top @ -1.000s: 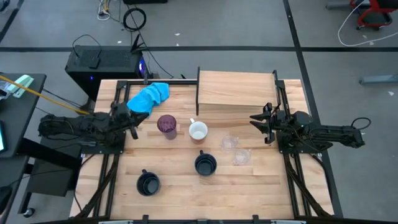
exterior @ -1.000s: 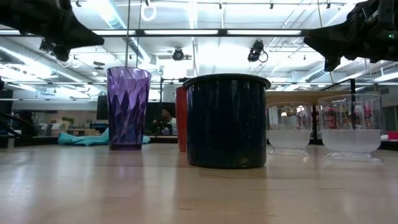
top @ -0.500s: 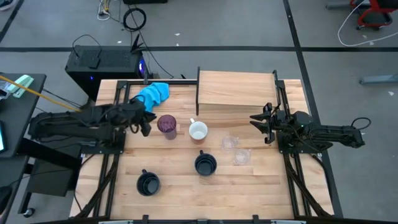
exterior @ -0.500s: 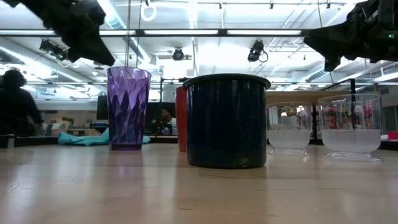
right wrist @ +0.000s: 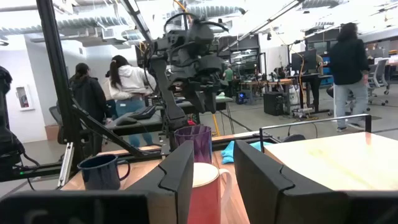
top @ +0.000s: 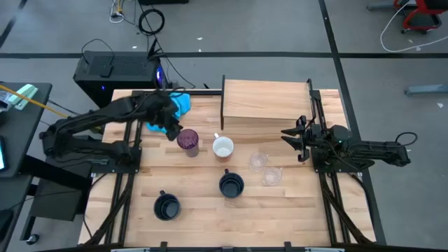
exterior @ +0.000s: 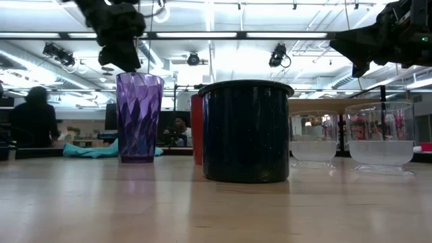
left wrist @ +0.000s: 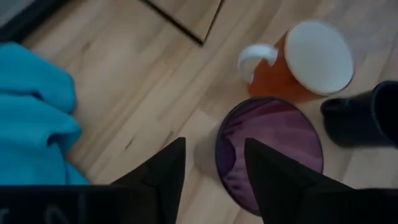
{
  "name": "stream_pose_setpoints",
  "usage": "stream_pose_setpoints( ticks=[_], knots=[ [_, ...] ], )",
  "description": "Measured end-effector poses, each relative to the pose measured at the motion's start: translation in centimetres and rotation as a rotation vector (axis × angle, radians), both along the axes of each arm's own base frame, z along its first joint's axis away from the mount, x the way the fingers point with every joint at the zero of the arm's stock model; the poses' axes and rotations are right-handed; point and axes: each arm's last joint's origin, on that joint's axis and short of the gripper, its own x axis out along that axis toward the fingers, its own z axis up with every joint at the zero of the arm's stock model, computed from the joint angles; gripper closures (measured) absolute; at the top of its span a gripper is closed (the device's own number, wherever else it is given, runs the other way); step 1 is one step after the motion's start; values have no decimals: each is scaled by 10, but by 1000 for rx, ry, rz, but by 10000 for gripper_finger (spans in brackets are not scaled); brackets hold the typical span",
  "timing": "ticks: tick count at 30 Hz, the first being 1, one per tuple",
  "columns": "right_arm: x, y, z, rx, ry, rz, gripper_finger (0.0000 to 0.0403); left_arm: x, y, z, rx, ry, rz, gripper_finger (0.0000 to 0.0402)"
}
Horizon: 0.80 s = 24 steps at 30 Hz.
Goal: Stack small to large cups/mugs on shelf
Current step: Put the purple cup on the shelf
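High view is showing my left hand (top: 170, 130) hanging over the table (top: 196, 210), just beside the purple tumbler (top: 187, 140) on the side toward the blue cloth (top: 170, 106). Looking through the left wrist view, I'm seeing the fingers (left wrist: 163, 169) partly open and empty, with the near rim of the tumbler (left wrist: 268, 149) sitting roughly in line with the gap between them and the orange mug (left wrist: 305, 62) just beyond it. The tumbler is standing upright out on the table in front of the shelf (top: 266, 103), not touching the mug, with the black mug (top: 231, 185) and the clear cups (top: 264, 168) well apart on the far side. I'm judging it as thin, light plastic: smooth and a bit slippery despite the faceted wall, tall enough to tip if nudged, and likely to flex under a hard squeeze. So I'm thinking a pinch across the rim wall, one finger inside and one outside, or a grip around the upper body. My right hand (top: 290, 137) is waiting near the shelf's front corner, fingers narrowly parted and holding nothing.
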Motion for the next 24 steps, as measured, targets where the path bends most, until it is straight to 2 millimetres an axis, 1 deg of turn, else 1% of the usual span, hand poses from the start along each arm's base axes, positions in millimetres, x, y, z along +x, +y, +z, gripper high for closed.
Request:
stream_pose_setpoints(
  ticks=[3, 8, 14, 18, 24],
  knots=[
    [0, 0, 0, 0, 0, 0, 281, 11, 10, 3, -51, 77, -28, 210],
    [0, 0, 0, 1, 1, 0, 281, 32, 21, 1, -98, 201, -68, 191],
    [0, 0, 0, 0, 0, 0, 281, 51, 24, -12, -146, 323, -113, 174],
    [0, 0, 0, 0, 0, 0, 281, 59, 25, -22, -164, 370, -132, 173],
    [0, 0, 0, 0, 0, 0, 281, 67, 28, -36, -185, 421, -148, 185]
  ],
)
